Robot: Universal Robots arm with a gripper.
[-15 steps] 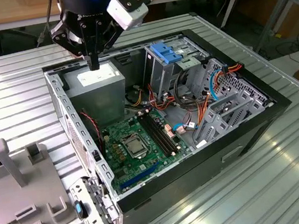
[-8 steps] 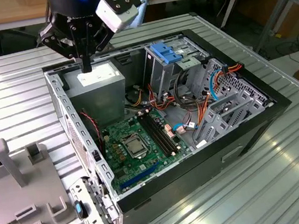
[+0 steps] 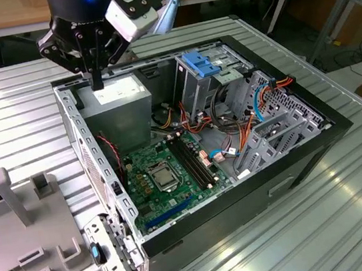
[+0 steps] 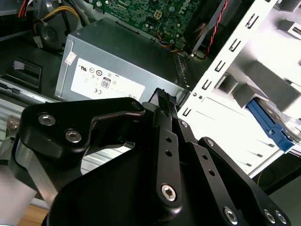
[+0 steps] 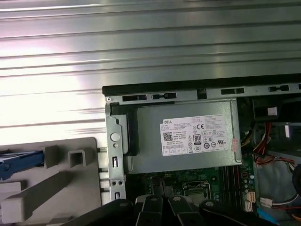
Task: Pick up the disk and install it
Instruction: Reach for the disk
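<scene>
The ribbed table (image 3: 354, 219) carries an open computer case (image 3: 292, 160), its grey power supply (image 3: 119, 104) right under the claw (image 3: 97, 83), whose fingers are pressed together, empty. The disk (image 5: 21, 157) sits outside, in the grey stand (image 3: 17, 219) beside the case.

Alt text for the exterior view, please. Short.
Black gripper, shut and empty, hangs over the grey power supply in the far corner of an open computer case lying on a ribbed metal table. A green motherboard shows inside; a grey plastic holder stands at the exterior view's left.
</scene>
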